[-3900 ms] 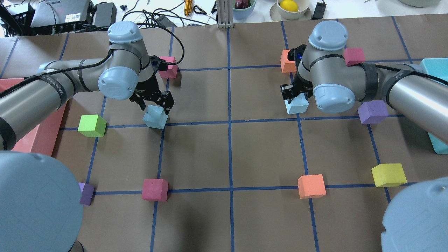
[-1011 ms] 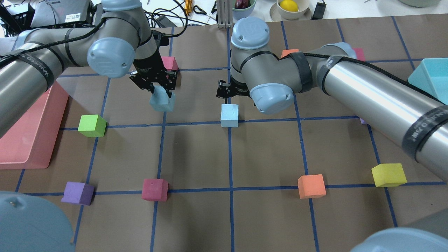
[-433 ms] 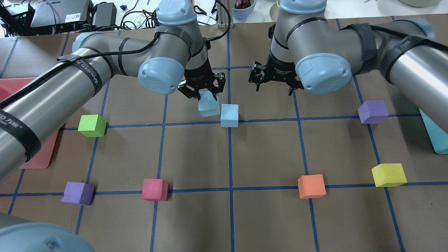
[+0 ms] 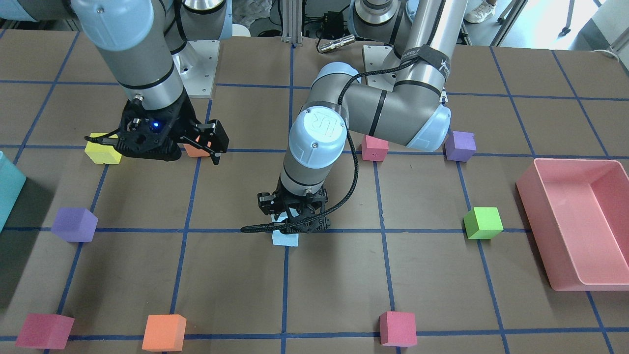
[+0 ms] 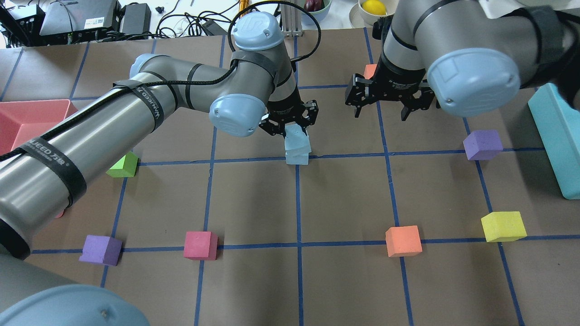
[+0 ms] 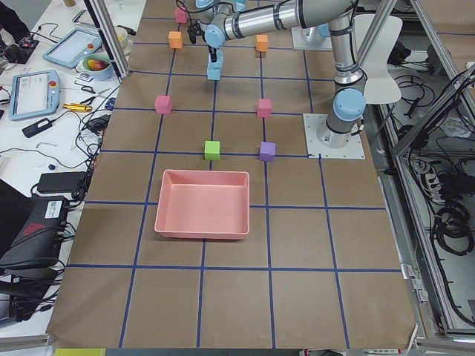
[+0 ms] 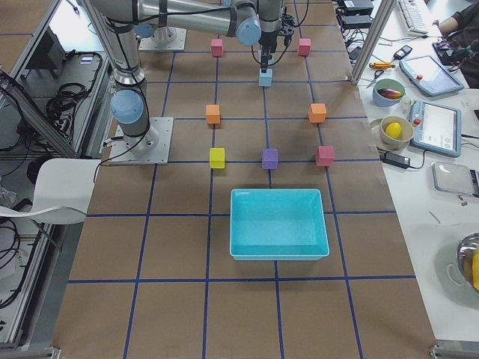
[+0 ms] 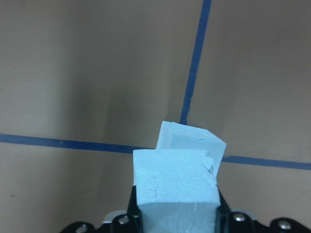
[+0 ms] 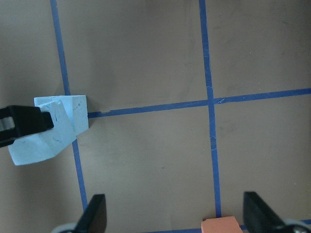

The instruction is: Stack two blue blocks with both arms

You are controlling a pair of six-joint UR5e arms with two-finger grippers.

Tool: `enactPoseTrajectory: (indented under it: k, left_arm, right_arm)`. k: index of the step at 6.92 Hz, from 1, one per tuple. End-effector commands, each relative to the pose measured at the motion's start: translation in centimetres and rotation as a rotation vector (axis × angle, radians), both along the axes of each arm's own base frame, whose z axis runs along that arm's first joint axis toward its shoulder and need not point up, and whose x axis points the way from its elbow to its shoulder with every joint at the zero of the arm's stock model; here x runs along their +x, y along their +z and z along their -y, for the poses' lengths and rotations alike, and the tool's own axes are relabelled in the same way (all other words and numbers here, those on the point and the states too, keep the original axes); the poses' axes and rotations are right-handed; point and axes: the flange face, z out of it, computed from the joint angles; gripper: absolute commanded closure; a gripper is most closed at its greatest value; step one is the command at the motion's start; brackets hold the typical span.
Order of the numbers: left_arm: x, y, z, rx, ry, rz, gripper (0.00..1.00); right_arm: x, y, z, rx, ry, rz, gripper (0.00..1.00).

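My left gripper [image 5: 295, 131] is shut on one pale blue block [image 5: 297, 138] and holds it right over the second blue block [image 5: 297, 158], which sits on a tape crossing at the table's middle. The held block is turned a little against the lower one. I cannot tell whether they touch. The left wrist view shows the held block [image 8: 175, 189] in front of the lower block [image 8: 194, 141]. My right gripper [image 5: 380, 113] is open and empty, to the right of the blocks and apart from them. Its wrist view shows both blocks [image 9: 53, 128] at the left.
A pink bin [image 5: 27, 117] is at the left and a teal bin [image 5: 557, 136] at the right. Coloured cubes lie on the grid: green [image 5: 122, 165], purple [image 5: 482, 145], orange [image 5: 403, 241], yellow [image 5: 503, 226], magenta [image 5: 200, 245], purple [image 5: 100, 250].
My left gripper carried its blue block rightwards to above the other one. My right gripper let go of its block at the middle, then drew back to the right, open.
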Motion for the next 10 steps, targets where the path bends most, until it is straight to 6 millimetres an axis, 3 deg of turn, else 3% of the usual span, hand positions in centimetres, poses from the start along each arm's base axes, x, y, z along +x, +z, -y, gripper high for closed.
enactPoseTrajectory:
  k: [1,3,7,8,9,10]
  left_arm:
    - [-0.3,-0.9,0.3,-0.001,-0.007,0.006,1.0]
    - [-0.2,-0.2,0.3,-0.021,-0.015,0.017,1.0]
    - [0.0,-1.8,0.6,-0.008,0.004,0.054,1.0]
    - [0.0,-2.0,0.7,-0.009,0.008,0.053,0.04]
    - [0.0,-2.0,0.7,-0.009,0.016,0.052,0.0]
    - [-0.1,-0.6,0.7,-0.029,0.015,0.035,0.0]
  right_arm:
    - [-1.4,2.2,-2.4,0.036,0.058,-0.013,0.0]
    - [-4.5,3.2,-2.1,0.031,0.074,-0.001,0.0]
    - [-5.9,4.7,-3.7,0.057,0.059,-0.066,0.0]
    - [-6.1,5.3,-3.5,0.048,0.054,-0.074,0.0]
    - [-6.1,5.6,-3.5,0.043,0.053,-0.067,0.0]
    - [-6.1,5.6,-3.5,0.047,0.041,-0.051,0.0]
